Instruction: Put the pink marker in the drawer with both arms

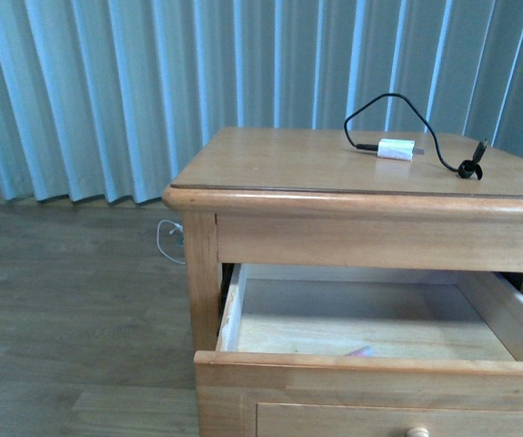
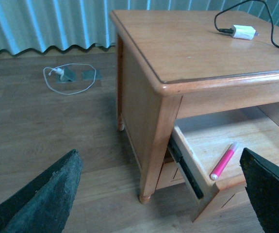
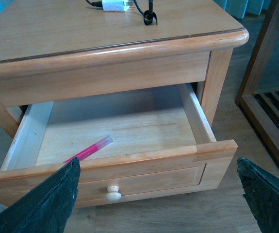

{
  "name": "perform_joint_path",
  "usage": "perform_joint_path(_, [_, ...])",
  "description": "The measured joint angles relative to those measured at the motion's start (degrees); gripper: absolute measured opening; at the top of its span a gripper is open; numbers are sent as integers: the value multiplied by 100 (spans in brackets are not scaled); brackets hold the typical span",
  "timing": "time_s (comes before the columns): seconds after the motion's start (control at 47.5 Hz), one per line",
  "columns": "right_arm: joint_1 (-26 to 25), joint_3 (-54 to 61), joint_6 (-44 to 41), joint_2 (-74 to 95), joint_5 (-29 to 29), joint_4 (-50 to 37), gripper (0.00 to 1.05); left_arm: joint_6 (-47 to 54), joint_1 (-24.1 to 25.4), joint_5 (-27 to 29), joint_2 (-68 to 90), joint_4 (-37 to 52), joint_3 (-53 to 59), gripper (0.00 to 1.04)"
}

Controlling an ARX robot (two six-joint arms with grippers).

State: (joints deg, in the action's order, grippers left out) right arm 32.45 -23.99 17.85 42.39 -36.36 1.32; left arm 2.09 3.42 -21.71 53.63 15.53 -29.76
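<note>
Pink marker (image 3: 88, 149) is lying flat on the floor of the drawer (image 3: 154, 175), near the front rim, a bit left of middle, angled. Drawer is standing pulled well out. Left end effector (image 2: 158, 158) is hovering spread wide and empty off the cabinet's left front corner. Right end effector (image 3: 157, 162) is spread and empty too, facing the drawer front above the knob (image 3: 113, 193).

Placement is looking done; the step in hand is likely pushing the drawer shut. Doing it well means pressing flat on the front panel near the knob, centred, and pushing straight so the drawer is not racking. The left arm should be staying clear of the side gap. Marker may be rolling a little.

Front view is giving only a pink sliver behind the rim and no arms; both wrist views are showing the marker whole. Front and left wrist views are showing the white cable (image 2: 69, 77) on the floor. Only right wrist view is showing the wooden rack (image 3: 270, 97) beside the cabinet. Charger (image 1: 395, 149) is sitting on the worktop (image 1: 270, 164).
</note>
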Motion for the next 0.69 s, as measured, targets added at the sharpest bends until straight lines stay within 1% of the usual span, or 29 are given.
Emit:
perform_joint_path(0.21, [0, 0, 0, 0, 0, 0, 96, -249, 1453, -922, -1580, -584, 1099, 99])
perform_joint_path(0.337, [0, 0, 0, 0, 0, 0, 96, -483, 2192, -1386, -2605, -977, 1757, 99])
perform_joint_path(0.4, [0, -2, 0, 0, 0, 0, 96, -538, 2273, -1416, -2758, -1001, 1832, 99])
perform_joint_path(0.694, [0, 0, 0, 0, 0, 0, 96, -564, 2284, -1432, -2782, -1001, 1834, 99])
